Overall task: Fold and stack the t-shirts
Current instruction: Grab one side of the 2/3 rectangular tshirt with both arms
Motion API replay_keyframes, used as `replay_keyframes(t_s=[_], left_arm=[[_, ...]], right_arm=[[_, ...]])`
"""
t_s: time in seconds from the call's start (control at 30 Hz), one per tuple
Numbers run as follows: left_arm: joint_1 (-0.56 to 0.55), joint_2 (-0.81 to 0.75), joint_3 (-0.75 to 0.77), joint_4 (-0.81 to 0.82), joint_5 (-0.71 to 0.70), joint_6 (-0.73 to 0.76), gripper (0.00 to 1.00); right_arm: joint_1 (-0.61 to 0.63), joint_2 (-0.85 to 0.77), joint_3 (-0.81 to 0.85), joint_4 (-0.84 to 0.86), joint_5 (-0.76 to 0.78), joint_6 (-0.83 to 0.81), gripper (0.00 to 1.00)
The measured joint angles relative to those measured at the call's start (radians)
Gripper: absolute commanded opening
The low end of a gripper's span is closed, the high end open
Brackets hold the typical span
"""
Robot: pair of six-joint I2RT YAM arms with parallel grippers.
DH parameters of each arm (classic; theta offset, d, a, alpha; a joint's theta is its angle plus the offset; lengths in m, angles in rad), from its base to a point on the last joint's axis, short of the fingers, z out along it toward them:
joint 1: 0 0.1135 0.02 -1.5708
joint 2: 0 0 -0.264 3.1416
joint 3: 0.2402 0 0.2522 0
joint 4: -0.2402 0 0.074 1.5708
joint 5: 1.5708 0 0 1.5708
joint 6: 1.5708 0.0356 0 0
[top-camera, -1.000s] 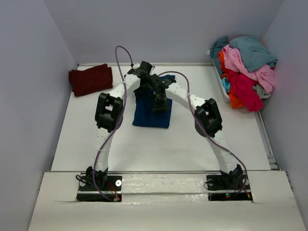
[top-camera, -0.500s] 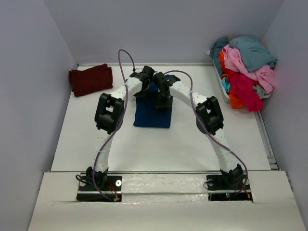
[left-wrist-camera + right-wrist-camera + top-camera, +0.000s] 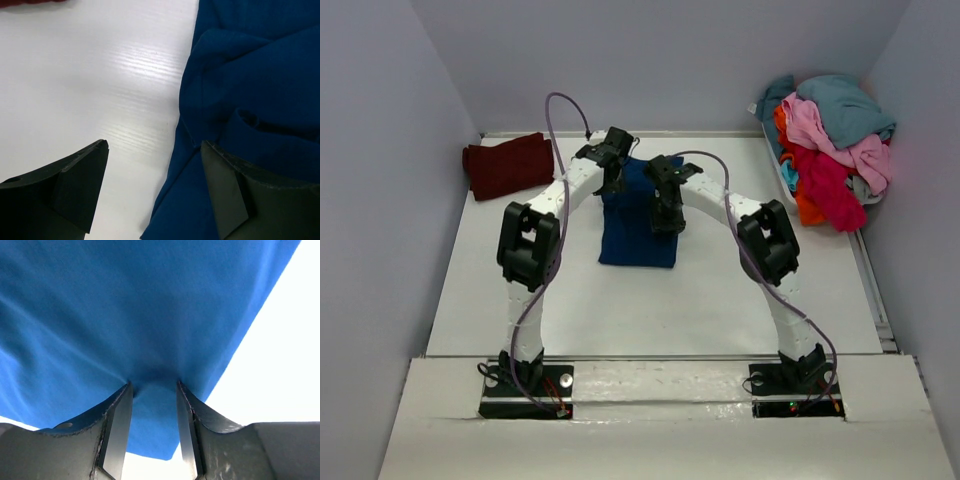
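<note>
White bin (image 3: pixel 780 182) at upper right of the top view is heaped above its rim with loose t-shirts (image 3: pixel 835 130): teal, pink, red, orange. Mid-frame the folded blue t-shirt (image 3: pixel 638 238) lies on the table (image 3: pixel 520 285), right gripper (image 3: pixel 154 385) part open over its cloth. Left gripper (image 3: pixel 155 145) is spread wide, one finger above the shirt's left edge; maroon t-shirt (image 3: pixel 508 165) sits at upper left.

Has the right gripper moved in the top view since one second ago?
Yes. The right gripper has shifted a little to the right, toward the pile of t-shirts at the far right, and it is part open over the navy t-shirt.
</note>
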Motion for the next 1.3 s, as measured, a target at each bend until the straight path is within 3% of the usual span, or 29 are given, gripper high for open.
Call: replay_keyframes(t_s=[0.57, 1.3], left_arm=[[-0.043, -0.154, -0.348, -0.021, 0.217, 0.005, 0.86], [-0.060, -0.226, -0.454, -0.023, 0.333, 0.005, 0.87]], right_arm=[[0.000, -0.106, -0.073, -0.034, 0.006, 0.015, 0.55], [0.018, -0.213, -0.293, -0.061, -0.050, 0.091, 0.56]])
